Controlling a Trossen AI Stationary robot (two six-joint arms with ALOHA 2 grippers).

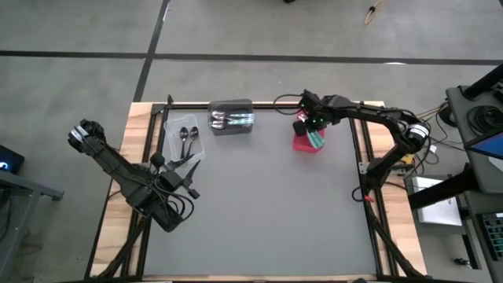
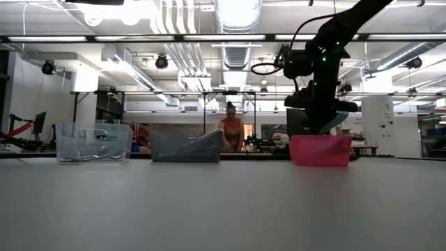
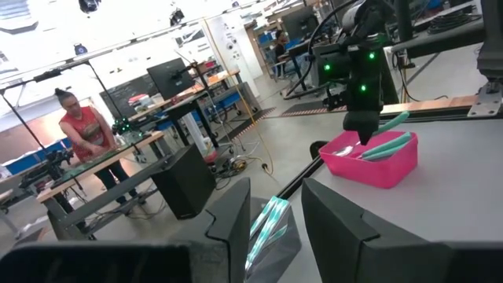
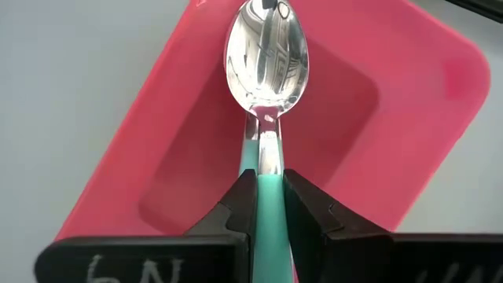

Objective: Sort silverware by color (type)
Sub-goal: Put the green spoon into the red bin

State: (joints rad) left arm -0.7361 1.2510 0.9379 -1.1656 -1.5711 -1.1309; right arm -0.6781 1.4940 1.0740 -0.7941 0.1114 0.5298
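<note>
Three bins along the table's 12 o'clock edge: clear bin at 11 with black spoons, grey bin with silver spoons, red bin at 1. Right gripper above the red bin, jaws pinching a teal-handled spoon, bowl shiny. Left gripper at 9, jaws parted, empty. A person stands beyond the table.

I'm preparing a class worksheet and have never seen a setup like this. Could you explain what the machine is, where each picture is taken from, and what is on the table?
Two robot arms work at a grey table. One picture looks down from above, one looks level across the table, and two come from cameras on the wrists. Along the far edge stand a clear bin with black spoons, a dark grey bin with silver spoons, and a red bin. The right gripper pinches a teal-handled spoon above the red bin. The left gripper waits near the clear bin.
</note>
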